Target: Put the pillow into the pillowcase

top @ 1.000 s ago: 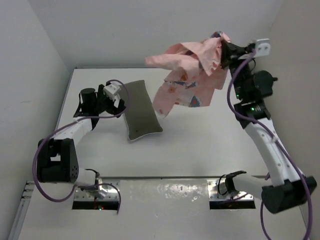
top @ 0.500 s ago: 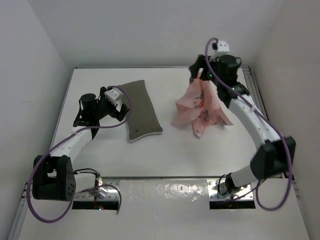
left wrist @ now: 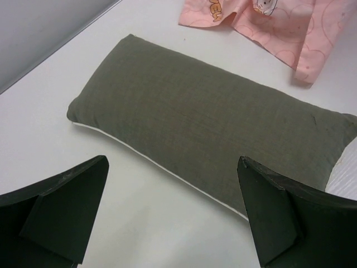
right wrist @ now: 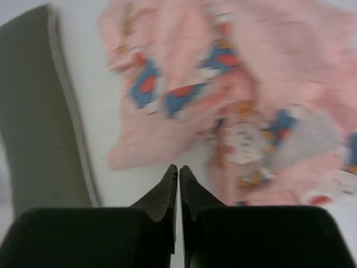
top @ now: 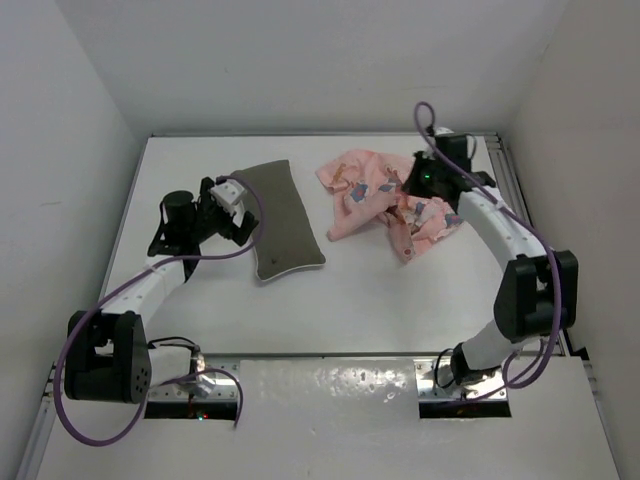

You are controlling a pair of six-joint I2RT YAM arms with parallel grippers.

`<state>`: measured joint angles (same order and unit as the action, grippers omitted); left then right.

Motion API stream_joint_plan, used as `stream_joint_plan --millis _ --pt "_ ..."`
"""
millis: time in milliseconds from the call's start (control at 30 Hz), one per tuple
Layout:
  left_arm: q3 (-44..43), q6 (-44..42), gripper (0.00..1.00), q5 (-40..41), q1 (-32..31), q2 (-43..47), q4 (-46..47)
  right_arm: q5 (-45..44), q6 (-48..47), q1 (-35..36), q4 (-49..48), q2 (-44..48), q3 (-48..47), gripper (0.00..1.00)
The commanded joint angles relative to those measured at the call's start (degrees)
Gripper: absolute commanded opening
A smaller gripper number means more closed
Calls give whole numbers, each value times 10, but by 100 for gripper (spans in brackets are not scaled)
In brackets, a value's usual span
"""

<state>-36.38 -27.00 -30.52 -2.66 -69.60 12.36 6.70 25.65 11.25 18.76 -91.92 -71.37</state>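
The olive-grey pillow [top: 283,215] lies flat on the white table, left of centre; it also shows in the left wrist view [left wrist: 212,123] and at the left of the right wrist view [right wrist: 33,111]. The pink printed pillowcase [top: 385,195] lies crumpled on the table to its right, seen also in the left wrist view [left wrist: 279,22] and the right wrist view [right wrist: 240,84]. My left gripper [top: 238,222] [left wrist: 172,162] is open and empty, by the pillow's seamed long edge. My right gripper [top: 412,182] [right wrist: 178,167] is shut, well above the pillowcase; no fabric shows between its tips.
White walls [top: 90,110] close in the table on the left, back and right. A metal rail [top: 330,380] runs along the near edge by the arm bases. Purple cables [top: 240,195] loop off both arms.
The right arm swung the pillowcase down from high in the air; the fabric now lies spread and crumpled on the table. The left arm has barely moved.
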Motion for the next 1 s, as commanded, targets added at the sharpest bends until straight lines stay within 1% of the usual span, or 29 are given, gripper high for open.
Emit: stream_joint_plan --millis 0,33,67,100,133,200,267,367,400,433,500,533,567,600,633,667,700,767,800,833,867,900,933,967 --pt "3 -11 100 -2 -13 5 32 -27 3 -37 -47 24 19 5" --pt "3 -11 100 0 -13 4 35 -65 -10 -33 -33 17 19 25" --pt "4 -12 100 0 -14 3 37 -81 -23 -29 -8 0 21 67" --pt "4 -13 100 1 -15 4 39 -86 -34 -27 1 -8 23 74" --pt "5 -14 100 3 -15 3 39 -89 -35 -27 8 -18 28 78" --pt "6 -14 100 3 -16 3 40 -78 -32 -30 17 -47 32 81" --pt "7 -14 100 4 -16 3 38 -69 -24 -28 28 -66 33 78" --pt "7 -16 100 8 -17 7 35 -53 -21 -15 57 -99 23 52" --pt "8 -16 100 10 -15 7 34 -49 -29 -3 60 -108 24 37" --pt "9 -17 100 13 -15 7 35 -55 -33 7 65 -113 26 29" --pt "10 -18 100 13 -15 7 36 -61 -48 26 79 -121 22 9" --pt "10 -17 100 13 -15 5 37 -57 -50 33 87 -126 8 0" --pt "9 -18 100 13 -16 5 38 -42 -57 42 99 -127 -1 0" --pt "8 -18 100 12 -17 5 39 19 -74 48 101 -127 -11 0" --pt "7 -18 100 13 -16 4 39 63 -84 57 101 -121 -34 0" --pt "6 -18 100 13 -16 4 40 112 -95 76 84 -114 -45 0" --pt "5 -16 100 14 -16 4 40 206 -103 88 67 -108 -60 0" --pt "5 -16 100 18 -16 5 41 262 -88 118 -28 -82 -61 0" --pt "5 -14 100 21 -15 5 43 269 -46 127 -77 -72 -46 1" --pt "7 -13 100 33 -15 7 45 269 -20 134 -124 -64 -35 19" --pt "8 -9 100 38 -15 7 48 269 9 140 -216 -57 -23 74" --pt "9 -6 100 45 -14 9 53 271 47 141 -252 -57 -14 98" --pt "10 0 100 56 -13 10 55 275 55 140 -272 -58 -8 99" --pt "10 4 100 62 -12 12 56 264 45 138 -265 -61 -10 99"
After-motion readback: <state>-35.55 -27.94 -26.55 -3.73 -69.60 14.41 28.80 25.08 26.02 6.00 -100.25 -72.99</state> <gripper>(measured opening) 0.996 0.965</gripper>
